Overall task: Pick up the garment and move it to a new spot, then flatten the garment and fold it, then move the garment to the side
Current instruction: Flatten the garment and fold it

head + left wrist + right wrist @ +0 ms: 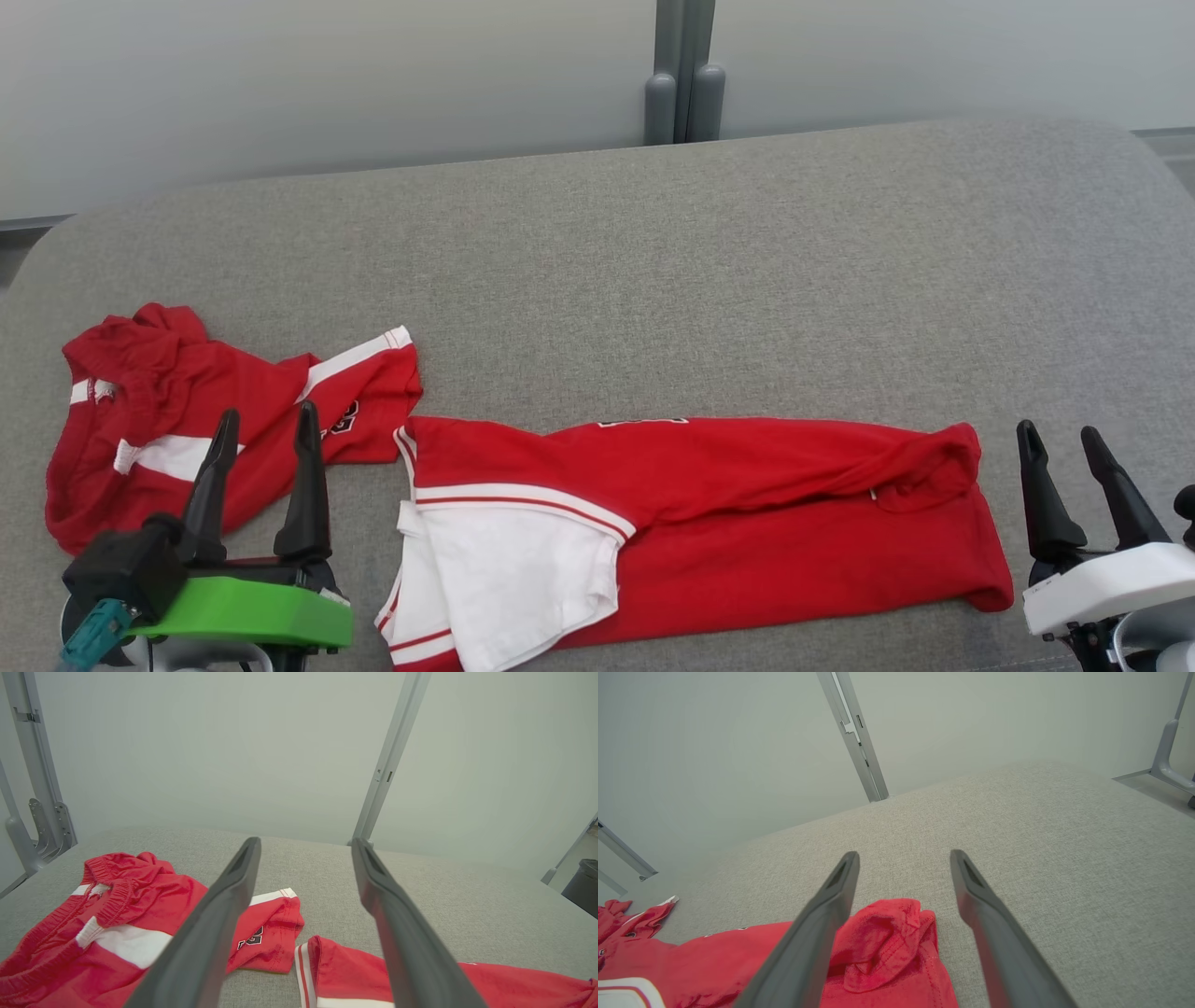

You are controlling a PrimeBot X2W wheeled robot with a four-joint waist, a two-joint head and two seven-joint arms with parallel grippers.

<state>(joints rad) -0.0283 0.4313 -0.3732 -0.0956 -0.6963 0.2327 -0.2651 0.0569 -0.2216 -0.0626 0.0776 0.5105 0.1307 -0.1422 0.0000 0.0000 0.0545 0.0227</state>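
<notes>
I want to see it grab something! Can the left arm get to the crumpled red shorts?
Probably yes. The left fingers are open, and the crumpled red shorts lie just ahead of them on the grey cushion, with nothing on top or in between.

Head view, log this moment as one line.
left gripper: open, empty | right gripper: open, empty | red jersey: lying centre | red shorts: crumpled left

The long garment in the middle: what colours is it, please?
The garment is red with a white end, clearest in the head view.
</notes>
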